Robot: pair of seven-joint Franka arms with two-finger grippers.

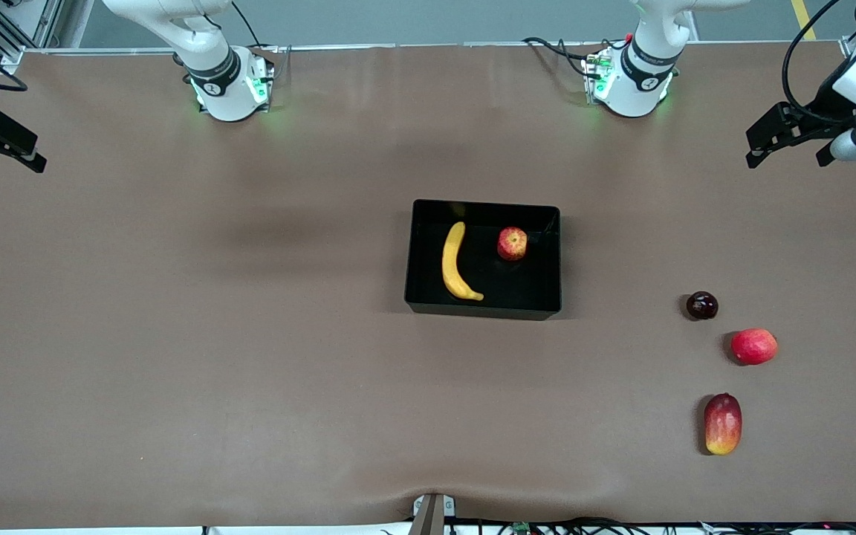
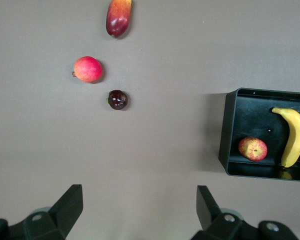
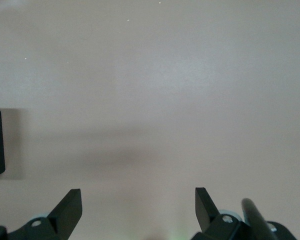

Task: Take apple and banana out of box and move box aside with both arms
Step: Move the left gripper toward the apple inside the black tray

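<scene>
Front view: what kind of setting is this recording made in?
Most likely a robotics lab bench, not a kitchen. Two arms are bolted along one edge of a table covered in plain brown matting, cables trail at its edges, and the only props are a black box and a few fruits.

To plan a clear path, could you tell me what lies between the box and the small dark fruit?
Only bare brown tabletop lies between the box and the small dark fruit; the front view shows that.

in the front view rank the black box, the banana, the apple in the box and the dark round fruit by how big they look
1. black box
2. banana
3. apple
4. dark round fruit, only slightly smaller-looking than the apple
</scene>
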